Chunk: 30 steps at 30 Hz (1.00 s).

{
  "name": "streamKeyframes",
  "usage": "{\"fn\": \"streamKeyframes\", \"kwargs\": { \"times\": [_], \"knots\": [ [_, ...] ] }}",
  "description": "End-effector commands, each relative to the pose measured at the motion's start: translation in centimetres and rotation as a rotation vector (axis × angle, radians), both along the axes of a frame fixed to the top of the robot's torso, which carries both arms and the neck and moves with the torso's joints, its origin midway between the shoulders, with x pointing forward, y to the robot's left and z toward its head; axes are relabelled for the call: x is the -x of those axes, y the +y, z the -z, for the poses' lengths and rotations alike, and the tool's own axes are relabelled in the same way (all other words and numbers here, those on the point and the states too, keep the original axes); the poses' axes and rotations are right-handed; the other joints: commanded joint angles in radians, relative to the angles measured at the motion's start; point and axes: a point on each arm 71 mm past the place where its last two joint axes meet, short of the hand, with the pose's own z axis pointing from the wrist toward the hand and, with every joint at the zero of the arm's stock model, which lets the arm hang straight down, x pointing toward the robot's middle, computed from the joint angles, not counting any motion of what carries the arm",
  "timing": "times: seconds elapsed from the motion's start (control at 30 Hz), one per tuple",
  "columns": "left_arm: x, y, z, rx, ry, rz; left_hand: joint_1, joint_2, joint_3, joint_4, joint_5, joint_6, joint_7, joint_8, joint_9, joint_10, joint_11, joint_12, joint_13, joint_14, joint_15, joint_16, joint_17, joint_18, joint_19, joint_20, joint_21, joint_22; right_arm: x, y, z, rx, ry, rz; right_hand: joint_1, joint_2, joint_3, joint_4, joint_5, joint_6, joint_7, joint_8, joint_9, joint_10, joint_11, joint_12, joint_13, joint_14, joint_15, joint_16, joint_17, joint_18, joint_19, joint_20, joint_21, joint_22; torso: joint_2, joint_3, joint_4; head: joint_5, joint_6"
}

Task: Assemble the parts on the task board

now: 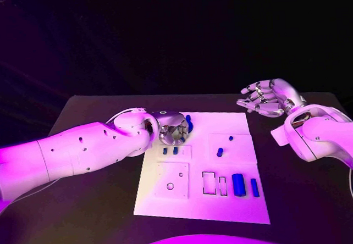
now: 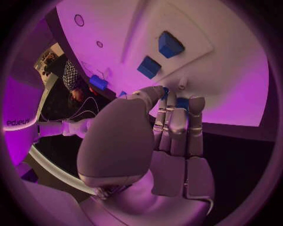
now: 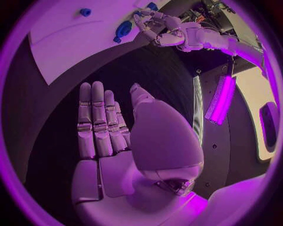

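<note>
1. A black table (image 1: 83,160) carries a white task board (image 1: 229,207) lying flat in its middle, seen from above by the head camera.
2. The left hand (image 1: 171,128) reaches in over the far left corner of the board. Its fingers (image 2: 177,122) curl downward, and their tips touch a small blue part (image 2: 183,102) at the board's far edge. Whether the hand actually grips this part cannot be told.
3. In the head view a blue part (image 1: 188,121) shows just beside that hand, at the far edge of the board.
4. Two small blue blocks (image 1: 170,150) stand side by side in a raised panel just nearer than the left hand.
5. Two small blue pegs (image 1: 220,151) stand in the square panel on the far right of the board.
6. Two long blue bars (image 1: 238,185) lie next to each other near the board's right front, beside a pair of empty rectangular slots (image 1: 209,183).
7. The right hand (image 1: 264,98) hovers off the board, above the table beyond its far right corner. It holds nothing; its fingers (image 3: 97,117) are loosely bent and close together.
</note>
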Motion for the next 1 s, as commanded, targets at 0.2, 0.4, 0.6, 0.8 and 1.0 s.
{"fn": "streamKeyframes", "kwargs": {
  "times": [0.2,0.4,0.6,0.8,1.0],
  "knots": [
    [0.2,1.1,-1.4,0.092,0.049,-0.037,-0.051,-0.014,-0.006,0.005,-0.004,0.012,-0.001,-0.021,-0.006,0.016,0.004,-0.034,-0.01,0.005,0.004,0.006,-0.009,-0.017,-0.001,0.004,0.001,-0.002,0.1,0.1,0.0,-0.001,-0.003,-0.02,-0.002,-0.01,0.003,-0.001,0.005,-0.005,0.01,0.006,-0.002,-0.004,0.008,-0.004,-0.005,-0.009,0.003,-0.011,-0.003,0.01,0.0,0.009,-0.008,-0.006,-0.001,0.001,0.0013,0.002,0.002],
    [0.3,2.1,-1.7,0.096,0.064,-0.059,-0.054,-0.015,-0.007,0.006,-0.005,0.012,-0.002,-0.022,-0.006,0.018,0.004,-0.037,-0.011,0.005,0.005,0.007,-0.009,-0.017,-0.002,0.005,0.0,-0.003,0.1,0.1,0.1,0.0,-0.003,-0.019,-0.002,-0.01,0.003,-0.001,0.005,-0.005,0.01,0.006,-0.002,-0.004,0.009,-0.005,-0.007,-0.01,0.004,-0.014,-0.004,0.01,-0.001,0.009,-0.01,-0.008,0.0,0.0008,0.0004,0.002,0.001],
    [0.2,3.2,-1.6,0.067,0.084,-0.081,-0.058,-0.019,-0.008,0.007,-0.005,0.013,-0.002,-0.024,-0.007,0.021,0.003,-0.041,-0.012,0.004,0.005,0.007,-0.011,-0.017,-0.003,0.005,-0.001,-0.003,0.1,0.1,0.1,0.0,-0.002,-0.019,-0.002,-0.01,0.002,-0.002,0.005,-0.006,0.011,0.006,-0.003,-0.006,0.01,-0.006,-0.012,-0.013,0.005,-0.019,-0.007,0.01,-0.002,0.011,-0.013,-0.013,0.0,0.0013,0.0008,0.001,0.0],
    [0.1,3.6,-1.4,0.046,0.087,-0.086,-0.062,-0.023,-0.01,0.008,-0.006,0.014,-0.002,-0.027,-0.007,0.023,0.004,-0.045,-0.013,0.002,0.005,0.005,-0.017,-0.016,-0.008,0.006,-0.005,-0.009,0.1,0.1,0.1,0.0,-0.001,-0.02,-0.002,-0.01,0.002,-0.002,0.005,-0.007,0.012,0.006,-0.004,-0.007,0.011,-0.007,-0.015,-0.014,0.006,-0.023,-0.008,0.01,-0.003,0.012,-0.016,-0.017,0.001,0.001,0.0008,0.003,-0.001],
    [-0.1,3.6,-1.3,0.036,0.084,-0.086,-0.062,-0.023,-0.01,0.008,-0.006,0.014,-0.002,-0.027,-0.007,0.023,0.004,-0.045,-0.013,0.002,0.005,0.005,-0.017,-0.016,-0.008,0.006,-0.005,-0.009,0.1,0.1,0.1,-0.001,-0.001,-0.02,-0.002,-0.01,0.002,-0.002,0.005,-0.007,0.012,0.006,-0.004,-0.008,0.011,-0.007,-0.017,-0.015,0.006,-0.025,-0.009,0.01,-0.004,0.012,-0.017,-0.019,0.0,0.0016,-0.0005,0.005,-0.002]
  ]
}}
